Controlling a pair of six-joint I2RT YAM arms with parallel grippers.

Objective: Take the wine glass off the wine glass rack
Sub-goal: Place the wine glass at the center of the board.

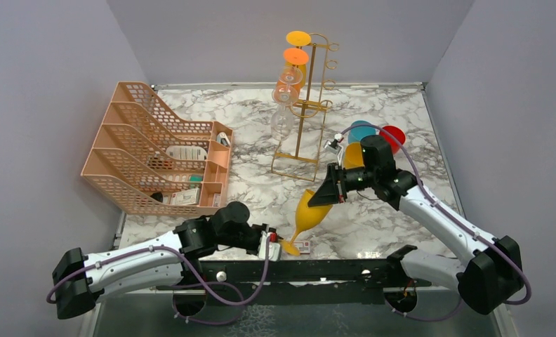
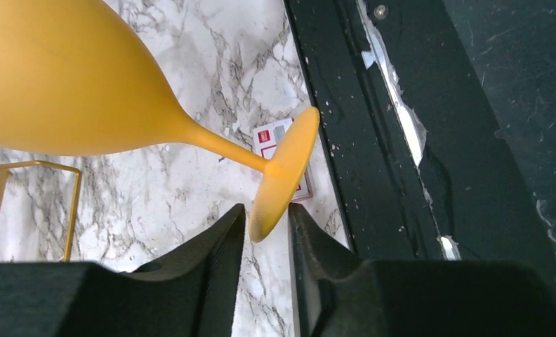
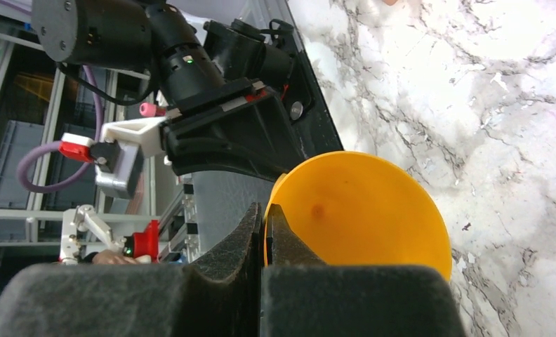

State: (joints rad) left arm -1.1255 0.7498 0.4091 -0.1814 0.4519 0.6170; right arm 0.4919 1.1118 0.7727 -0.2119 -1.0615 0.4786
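Yellow wine glass point(image 1: 312, 213), clear of gold wire rack point(image 1: 309, 105), tilted for probable handover: right gripper point(image 3: 263, 228) clamped on bowl rim, left gripper point(image 2: 267, 223) jaws apart astride foot.

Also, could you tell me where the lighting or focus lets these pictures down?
Top external: even light, sharp throughout. Left wrist: bright reflections on the black rail; yellow glass crisp. Right wrist: marble table washed out top right; fingers dark.
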